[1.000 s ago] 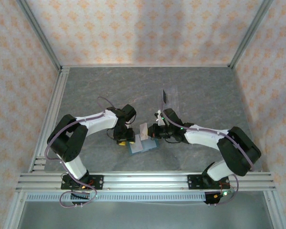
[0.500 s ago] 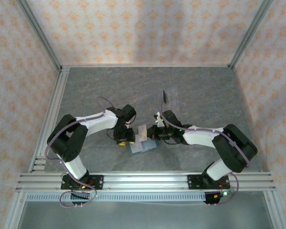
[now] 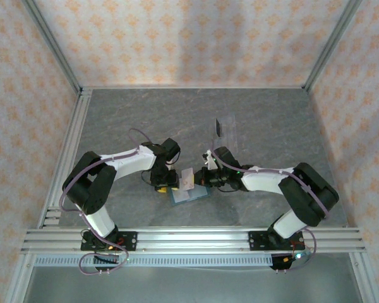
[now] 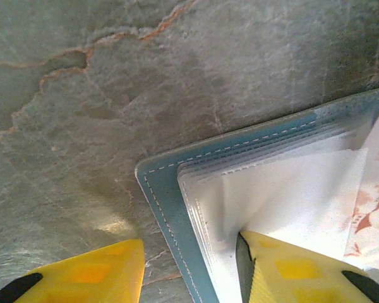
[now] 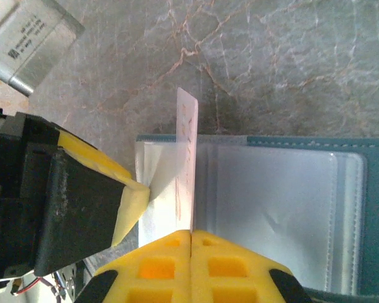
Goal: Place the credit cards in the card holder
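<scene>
The teal card holder (image 3: pixel 193 196) lies open on the table between the two arms, its clear pockets up (image 5: pixel 284 202). My right gripper (image 5: pixel 191 235) is shut on a pale pink credit card (image 5: pixel 186 158) with red markings, held on edge over the holder's left pockets. My left gripper (image 4: pixel 189 252) stands open astride the holder's corner (image 4: pixel 170 189). One yellow finger (image 4: pixel 82 278) rests on the table. The other finger (image 4: pixel 290 271) sits on top of the clear pockets. The card's red print (image 4: pixel 376 211) shows in front of the pockets. From above, the card (image 3: pixel 188 179) sits between the left gripper (image 3: pixel 167 185) and the right gripper (image 3: pixel 201 179).
A clear slotted stand (image 3: pixel 227 129) with a dark card (image 3: pixel 219 127) in it stands behind the right arm. Aluminium rails run along the left side (image 3: pixel 66 151) and the front (image 3: pixel 189 238). Patterned walls close in the marble tabletop.
My right gripper has carried the card a little to the left and lower, closer to the left gripper and the holder. The left arm has stayed still.
</scene>
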### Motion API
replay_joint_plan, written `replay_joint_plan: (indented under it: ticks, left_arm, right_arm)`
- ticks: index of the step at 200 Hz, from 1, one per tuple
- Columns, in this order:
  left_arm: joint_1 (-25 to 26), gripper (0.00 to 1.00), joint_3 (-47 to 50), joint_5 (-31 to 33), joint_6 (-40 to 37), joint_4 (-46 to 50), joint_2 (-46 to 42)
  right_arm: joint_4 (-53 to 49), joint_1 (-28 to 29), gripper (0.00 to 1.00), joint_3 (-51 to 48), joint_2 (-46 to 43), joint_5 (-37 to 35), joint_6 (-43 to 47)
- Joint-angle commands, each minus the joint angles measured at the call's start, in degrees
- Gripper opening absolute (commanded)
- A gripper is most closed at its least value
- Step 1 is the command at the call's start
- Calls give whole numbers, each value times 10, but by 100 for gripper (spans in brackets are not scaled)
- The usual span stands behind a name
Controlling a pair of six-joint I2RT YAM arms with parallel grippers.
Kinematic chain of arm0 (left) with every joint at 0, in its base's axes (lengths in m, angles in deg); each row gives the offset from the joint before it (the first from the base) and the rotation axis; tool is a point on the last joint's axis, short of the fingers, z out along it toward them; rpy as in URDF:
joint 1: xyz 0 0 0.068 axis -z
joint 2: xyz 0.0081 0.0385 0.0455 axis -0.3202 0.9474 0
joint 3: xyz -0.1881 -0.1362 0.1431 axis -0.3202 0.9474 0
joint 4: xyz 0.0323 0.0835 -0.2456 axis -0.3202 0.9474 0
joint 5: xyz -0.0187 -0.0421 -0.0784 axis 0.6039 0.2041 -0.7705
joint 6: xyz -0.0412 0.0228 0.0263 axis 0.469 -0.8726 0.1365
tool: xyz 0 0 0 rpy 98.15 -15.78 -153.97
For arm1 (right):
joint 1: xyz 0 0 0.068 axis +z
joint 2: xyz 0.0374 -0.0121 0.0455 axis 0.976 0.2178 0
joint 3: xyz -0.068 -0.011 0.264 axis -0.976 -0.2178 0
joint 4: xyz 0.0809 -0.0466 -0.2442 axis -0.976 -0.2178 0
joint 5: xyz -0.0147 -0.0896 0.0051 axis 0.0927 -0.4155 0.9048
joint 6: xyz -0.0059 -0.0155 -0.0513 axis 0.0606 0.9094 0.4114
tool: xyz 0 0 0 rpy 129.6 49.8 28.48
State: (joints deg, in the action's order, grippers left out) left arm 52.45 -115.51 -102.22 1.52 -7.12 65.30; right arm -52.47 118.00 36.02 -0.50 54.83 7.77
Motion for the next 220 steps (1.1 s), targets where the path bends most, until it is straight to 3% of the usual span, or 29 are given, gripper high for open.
replay_joint_plan:
  ticks: [1,53,94,155,220]
  left_arm:
    - [2,43,11,28,8,23,9]
    - [2,43,12,28,7,20,8]
    - [3,43,12,26,7,19,6]
    - [3,43,15,25,7,18,-1]
    - [4,43,10,16,8,17,-9]
  right_arm:
    - [-37,5,0,0,6,16,20]
    - [-161,5,0,34,10,14,77]
    - [-204,5,0,72,30,19,104]
    - [-216,7,0,110,58,31,109]
    - [-179,47,0,123,94,31,77]
